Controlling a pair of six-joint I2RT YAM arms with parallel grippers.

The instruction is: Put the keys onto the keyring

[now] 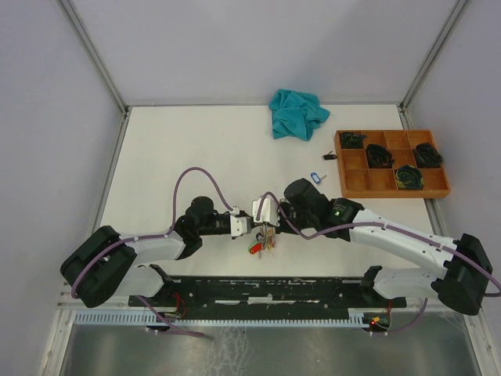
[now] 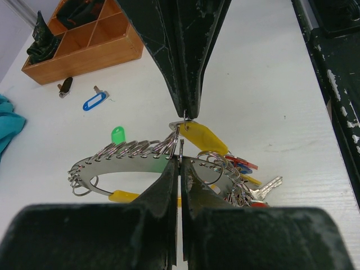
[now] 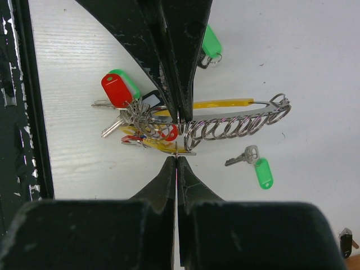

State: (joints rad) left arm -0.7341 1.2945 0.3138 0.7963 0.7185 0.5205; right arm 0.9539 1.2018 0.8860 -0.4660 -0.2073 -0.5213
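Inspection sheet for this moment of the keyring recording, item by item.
Surface: white table, no spills seen.
Job's things: keyring held between both tools, many keys already on it; two green-tagged keys and a blue-tagged key lie loose.
Clutter: teal cloth; wooden tray holding dark objects; small dark item beside it.
Grippers: left tool shut on the keyring; right tool shut on it too.
Cables: purple cables loop along both arms.
Surroundings: plain enclosure walls with metal frame posts.
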